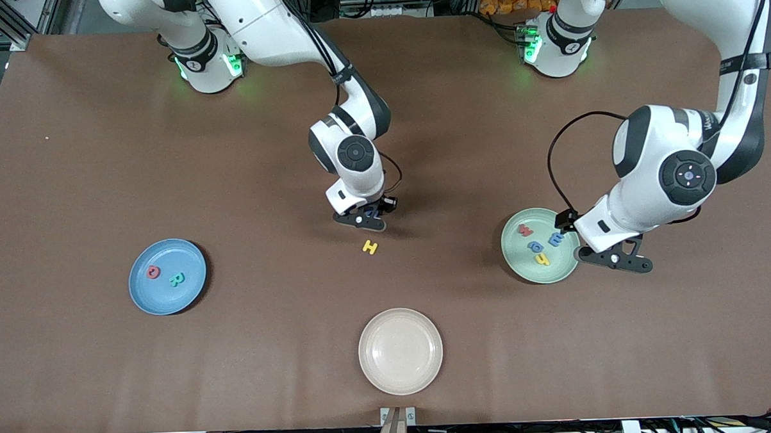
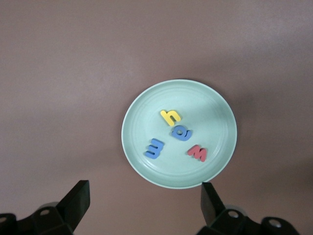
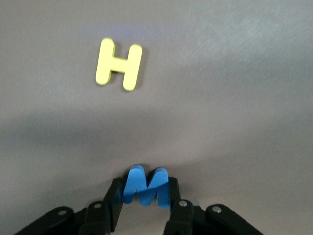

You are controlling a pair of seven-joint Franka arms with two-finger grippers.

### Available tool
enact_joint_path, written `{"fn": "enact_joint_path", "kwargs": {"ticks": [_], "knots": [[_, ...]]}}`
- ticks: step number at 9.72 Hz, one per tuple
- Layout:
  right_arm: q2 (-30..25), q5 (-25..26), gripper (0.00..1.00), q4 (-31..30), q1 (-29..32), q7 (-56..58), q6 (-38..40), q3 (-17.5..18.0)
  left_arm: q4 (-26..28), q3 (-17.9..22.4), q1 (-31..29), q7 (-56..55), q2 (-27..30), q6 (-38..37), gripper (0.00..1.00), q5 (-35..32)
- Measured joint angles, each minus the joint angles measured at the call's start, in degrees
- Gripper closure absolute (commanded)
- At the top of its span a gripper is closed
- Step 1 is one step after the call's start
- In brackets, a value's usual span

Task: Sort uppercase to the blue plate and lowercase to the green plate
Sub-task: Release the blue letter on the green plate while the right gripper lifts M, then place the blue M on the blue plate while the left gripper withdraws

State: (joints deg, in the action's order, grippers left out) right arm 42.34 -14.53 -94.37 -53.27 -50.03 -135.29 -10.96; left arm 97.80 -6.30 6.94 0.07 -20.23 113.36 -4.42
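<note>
Brown counter (image 1: 109, 380): nearest, an empty cream plate (image 1: 400, 350). Farther back, the blue plate (image 1: 167, 276) holds Q and R, the green plate (image 1: 540, 245) four lowercase beside the wide-open left gripper (image 1: 614, 258). The right gripper (image 1: 360, 220) pinches the blue M (image 3: 145, 186) just past the yellow H (image 1: 370, 246); that shallow edge grip could slip on lifting.

My fingers (image 3: 115, 205) are matt black plastic, pinching a soft, matt foam M (image 3: 145, 187). The H (image 3: 119, 64) is the same foam. The brown surface (image 1: 101, 156) looks matt and faintly grained; the plates (image 1: 400, 350) are smooth with a slight sheen.
</note>
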Motion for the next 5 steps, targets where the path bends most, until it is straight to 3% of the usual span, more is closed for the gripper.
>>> {"fn": "enact_joint_path", "kwargs": {"ticks": [3,5], "knots": [[-4.0,0.1,1.00,0.1,6.7,5.5,2.1,-2.6,0.0,0.0,0.0,-0.2,0.3,-0.6,0.00,0.0],[-5.6,0.2,1.00,0.1,11.1,13.7,4.2,-6.7,0.1,0.1,-0.1,-0.2,0.3,-1.1,0.00,0.0]]}}
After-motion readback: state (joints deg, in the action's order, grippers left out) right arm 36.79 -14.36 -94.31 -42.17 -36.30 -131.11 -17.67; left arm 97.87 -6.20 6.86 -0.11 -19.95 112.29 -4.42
